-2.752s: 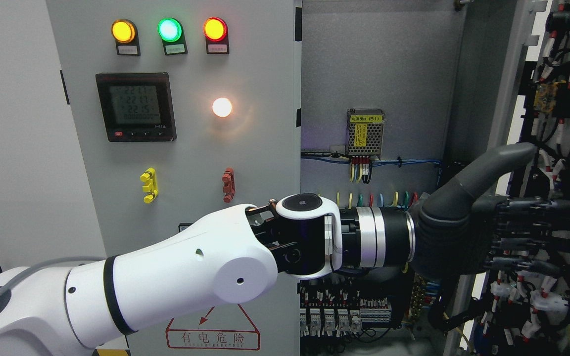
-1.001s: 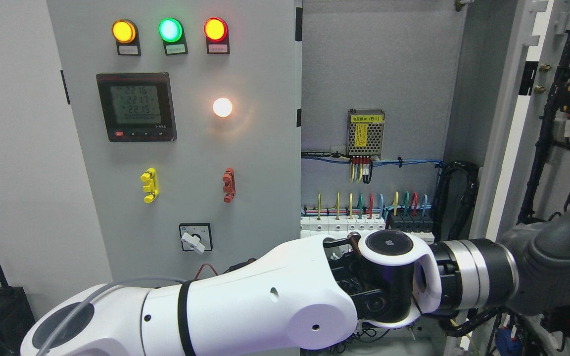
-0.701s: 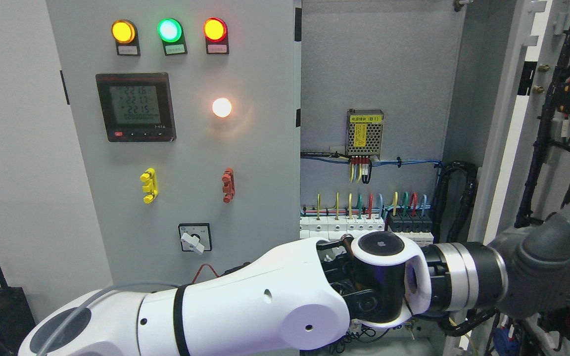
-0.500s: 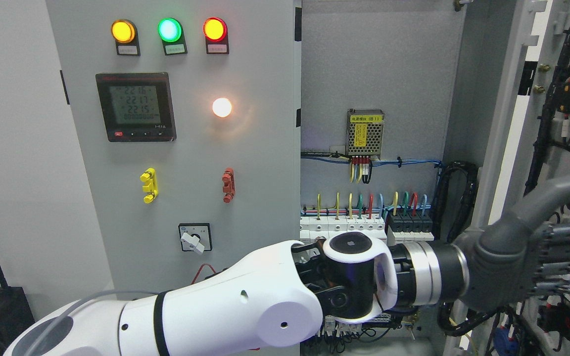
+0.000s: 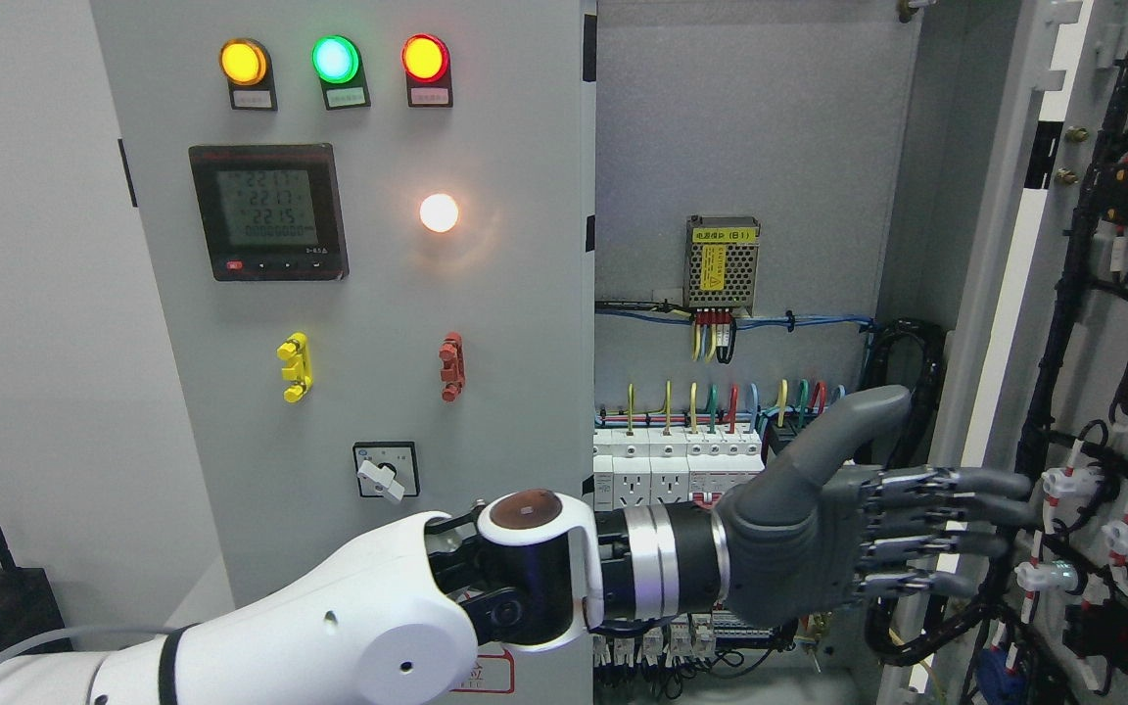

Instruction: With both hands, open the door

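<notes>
One hand is in view: my left hand (image 5: 877,534), fingers (image 5: 956,511) extended flat, holding nothing. I see the door (image 5: 1112,343), swung wide, directly right of that hand, its long edge vertical, fingertips just beside it

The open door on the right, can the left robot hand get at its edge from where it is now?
Probably yes. The left robot hand has its fingers stretched out flat, holding nothing, with the tips at the pale edge of the open door. Nothing stands between them, though actual contact is not clear.
</notes>
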Controlling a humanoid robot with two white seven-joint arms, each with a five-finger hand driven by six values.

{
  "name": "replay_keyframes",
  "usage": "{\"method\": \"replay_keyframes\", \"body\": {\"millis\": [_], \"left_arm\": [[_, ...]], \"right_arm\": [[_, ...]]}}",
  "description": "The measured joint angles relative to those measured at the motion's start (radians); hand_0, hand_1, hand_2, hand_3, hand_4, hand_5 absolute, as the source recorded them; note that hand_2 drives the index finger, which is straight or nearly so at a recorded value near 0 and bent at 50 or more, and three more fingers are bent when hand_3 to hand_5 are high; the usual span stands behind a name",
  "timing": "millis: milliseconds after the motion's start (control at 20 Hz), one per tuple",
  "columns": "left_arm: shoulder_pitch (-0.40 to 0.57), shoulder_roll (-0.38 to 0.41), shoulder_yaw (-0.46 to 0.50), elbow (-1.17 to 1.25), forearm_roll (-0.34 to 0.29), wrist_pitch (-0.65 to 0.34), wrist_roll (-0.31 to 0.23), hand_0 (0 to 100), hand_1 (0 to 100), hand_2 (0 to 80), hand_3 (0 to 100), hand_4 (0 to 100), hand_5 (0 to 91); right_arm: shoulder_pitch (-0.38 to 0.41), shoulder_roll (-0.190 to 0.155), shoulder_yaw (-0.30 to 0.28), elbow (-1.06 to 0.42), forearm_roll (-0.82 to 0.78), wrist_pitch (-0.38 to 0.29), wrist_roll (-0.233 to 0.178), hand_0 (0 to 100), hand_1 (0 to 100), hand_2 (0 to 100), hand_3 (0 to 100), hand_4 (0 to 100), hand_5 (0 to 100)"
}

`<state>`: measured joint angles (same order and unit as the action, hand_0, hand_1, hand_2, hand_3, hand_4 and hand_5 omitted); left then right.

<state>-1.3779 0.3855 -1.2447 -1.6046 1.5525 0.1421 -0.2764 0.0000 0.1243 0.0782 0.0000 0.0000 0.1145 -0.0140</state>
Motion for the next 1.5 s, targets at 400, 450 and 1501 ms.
{"method": "replay_keyframes", "body": {"millis": [400,450,1501], "left_arm": [[0.271,0.240,0.072,-0.125,-0.118,0.003,-0.019,0,0,0.0,0,0,0.0],[0.318,0.268,0.086,-0.136,-0.140,0.002,-0.022,0,0,0.0,0,0,0.0],[1.383,0.509,0.553,-0.228,-0.594,-0.060,-0.122,0,0,0.0,0,0,0.0]], "right_arm": [[0.000,0.000,0.000,0.000,0.000,-0.001,0.000,38,0,0,0,0,0],[0.000,0.000,0.000,0.000,0.000,-0.001,0.000,38,0,0,0,0,0],[0.000,0.000,0.000,0.000,0.000,-0.002,0.000,38,0,0,0,0,0]]}}
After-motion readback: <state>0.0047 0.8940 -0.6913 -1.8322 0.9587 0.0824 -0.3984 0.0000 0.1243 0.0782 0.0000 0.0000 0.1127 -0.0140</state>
